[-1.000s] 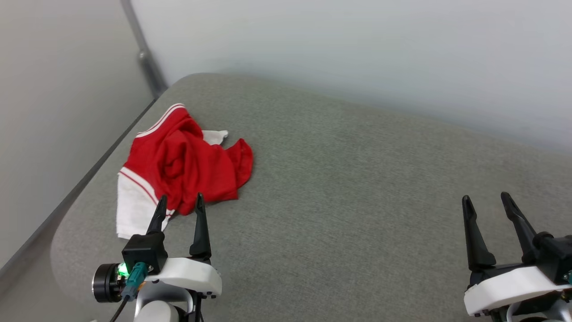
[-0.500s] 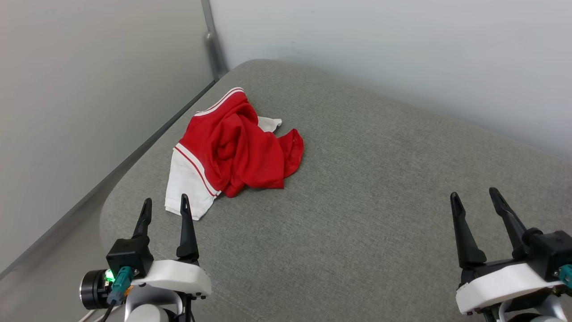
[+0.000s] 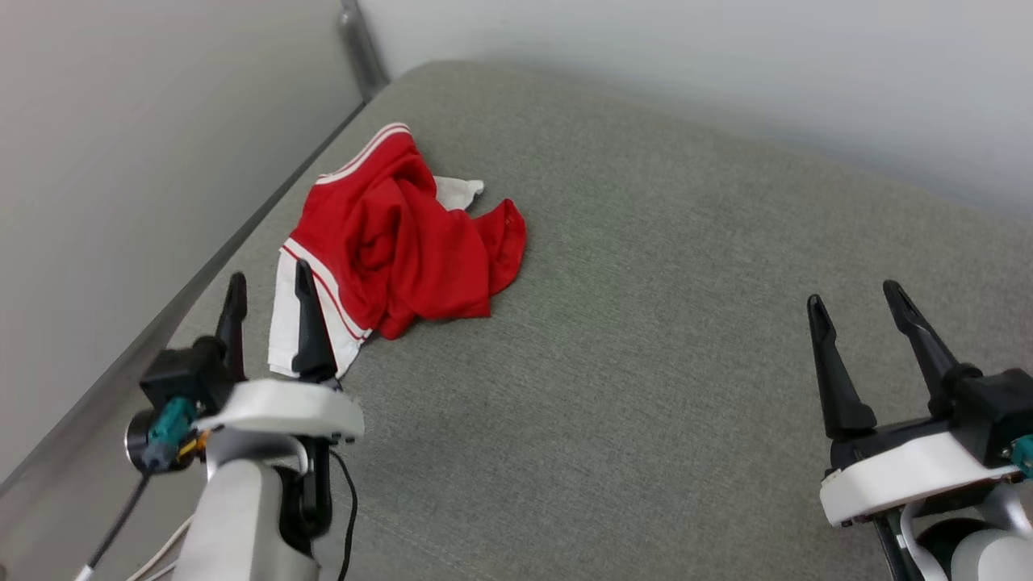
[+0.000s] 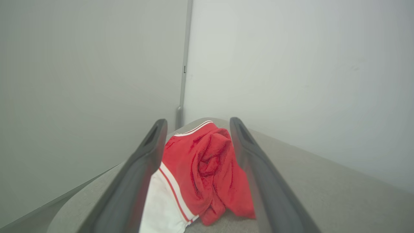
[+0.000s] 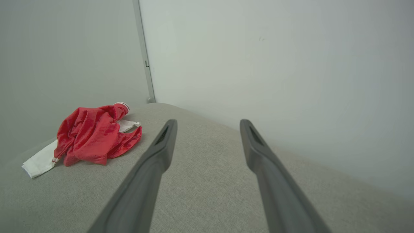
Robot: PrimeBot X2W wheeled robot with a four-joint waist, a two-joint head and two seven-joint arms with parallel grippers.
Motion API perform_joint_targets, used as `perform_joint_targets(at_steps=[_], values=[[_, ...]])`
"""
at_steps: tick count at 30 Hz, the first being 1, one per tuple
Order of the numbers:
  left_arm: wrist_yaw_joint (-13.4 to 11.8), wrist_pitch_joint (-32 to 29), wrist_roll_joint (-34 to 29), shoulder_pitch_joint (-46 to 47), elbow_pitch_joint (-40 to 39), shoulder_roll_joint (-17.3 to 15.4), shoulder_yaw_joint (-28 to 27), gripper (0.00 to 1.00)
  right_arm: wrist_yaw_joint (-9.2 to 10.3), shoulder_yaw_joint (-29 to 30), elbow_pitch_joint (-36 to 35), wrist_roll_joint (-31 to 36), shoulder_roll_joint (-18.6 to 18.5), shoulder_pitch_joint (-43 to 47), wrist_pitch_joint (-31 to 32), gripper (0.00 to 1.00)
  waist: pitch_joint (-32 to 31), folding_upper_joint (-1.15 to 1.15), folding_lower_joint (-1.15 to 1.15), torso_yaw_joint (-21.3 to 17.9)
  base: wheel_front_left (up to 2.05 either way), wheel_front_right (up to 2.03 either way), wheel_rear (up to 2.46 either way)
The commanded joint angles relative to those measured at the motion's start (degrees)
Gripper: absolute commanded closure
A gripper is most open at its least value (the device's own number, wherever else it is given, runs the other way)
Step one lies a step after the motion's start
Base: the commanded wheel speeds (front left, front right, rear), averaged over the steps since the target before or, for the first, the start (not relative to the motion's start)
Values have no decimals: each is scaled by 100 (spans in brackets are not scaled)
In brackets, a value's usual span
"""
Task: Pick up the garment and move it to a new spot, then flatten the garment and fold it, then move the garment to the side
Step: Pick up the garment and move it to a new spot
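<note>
The soft red shirt [image 3: 403,242] is lying scrunched in a lump near the far left corner of the grey woven cushion [image 3: 646,363], with one flat white sleeve sticking out. The left gripper [image 3: 269,272] is hanging just by that sleeve, its long dark fingers spread wide, holding nothing. The right gripper [image 3: 851,292] is well apart, also spread wide and holding nothing.

It looks like a plain test room or lab, not a lived-in home. 2 pale walls [image 5: 291,64] meet at a corner with a grey metal post [image 3: 359,40], and a grey fabric-covered mattress [image 3: 646,339] with a rounded corner sits in that corner.
</note>
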State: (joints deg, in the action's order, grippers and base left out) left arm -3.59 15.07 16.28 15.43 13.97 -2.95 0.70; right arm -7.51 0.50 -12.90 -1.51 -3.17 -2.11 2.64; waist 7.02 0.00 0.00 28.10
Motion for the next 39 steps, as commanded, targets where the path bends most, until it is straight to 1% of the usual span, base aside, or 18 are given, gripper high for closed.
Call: perform_joint_targets(at_steps=[1,3,5,9,13,16,18,20,24,28,30,31,32,33,35,37,39], values=[[1,15,29,149,52,10,-43,0,4,-15,-43,-4,-56,-84,36,0,303,0,0,-216,0,0,0],[19,-21,97,545,261,-82,-131,0,4,-49,-151,18,-145,-241,96,0,563,0,0,-363,0,0,0],[38,-182,184,1039,407,-238,-252,0,4,-71,-242,2,-226,-378,143,0,824,0,0,-525,0,0,0],[41,-839,377,1799,661,-642,-486,0,4,-60,-383,-56,-363,-651,172,0,1336,0,0,-859,0,0,0],[29,-1909,601,2334,886,-1070,-631,0,4,-9,-464,-92,-400,-861,104,0,1779,0,0,-1171,0,0,0],[53,-2917,785,2514,1202,-1439,-729,0,4,-27,-505,-106,-355,-1006,16,0,2049,0,0,-1393,0,0,0],[45,-3601,979,2602,1460,-1608,-813,0,4,-13,-499,-113,-330,-1083,-60,0,2183,0,0,-1510,0,0,0],[62,-4159,1158,2636,1665,-1773,-901,0,4,-15,-478,-121,-299,-1147,-137,0,2277,0,0,-1609,0,0,0],[4,-5093,1481,2471,2072,-1932,-1039,0,4,-25,-417,-128,-259,-1256,-264,0,2390,0,0,-1753,0,0,0],[-58,-5790,1693,2232,2412,-1830,-1038,0,3,-30,-337,-140,-239,-1318,-343,0,2424,0,0,-1813,0,0,0],[-118,-5966,1780,2141,2475,-1758,-1063,0,4,-39,-294,-146,-234,-1334,-368,0,2424,0,0,-1826,0,0,0],[-119,-6036,1814,2102,2488,-1711,-1055,25,4,-42,-282,-142,-228,-1341,-383,0,2411,0,0,-1831,0,0,0],[-94,-5985,1799,2070,2443,-1708,-1038,85,4,-42,-273,-153,-223,-1344,-395,0,2394,0,0,-1832,0,0,0],[-104,-5838,1787,2071,2380,-1722,-1060,100,4,-38,-259,-158,-220,-1343,-404,0,2374,0,0,-1831,0,0,0],[-85,-5520,1688,2107,2258,-1778,-1064,100,4,-26,-225,-155,-214,-1319,-407,0,2281,0,0,-1814,0,0,0],[-158,-5043,1560,2188,2138,-1882,-1121,100,4,-16,-199,-157,-206,-1282,-425,0,2159,0,0,-1790,0,0,0],[-129,-4638,1450,2259,2001,-1957,-1113,100,4,-4,-142,-171,-184,-1216,-431,0,1990,0,0,-1767,0,0,0]])
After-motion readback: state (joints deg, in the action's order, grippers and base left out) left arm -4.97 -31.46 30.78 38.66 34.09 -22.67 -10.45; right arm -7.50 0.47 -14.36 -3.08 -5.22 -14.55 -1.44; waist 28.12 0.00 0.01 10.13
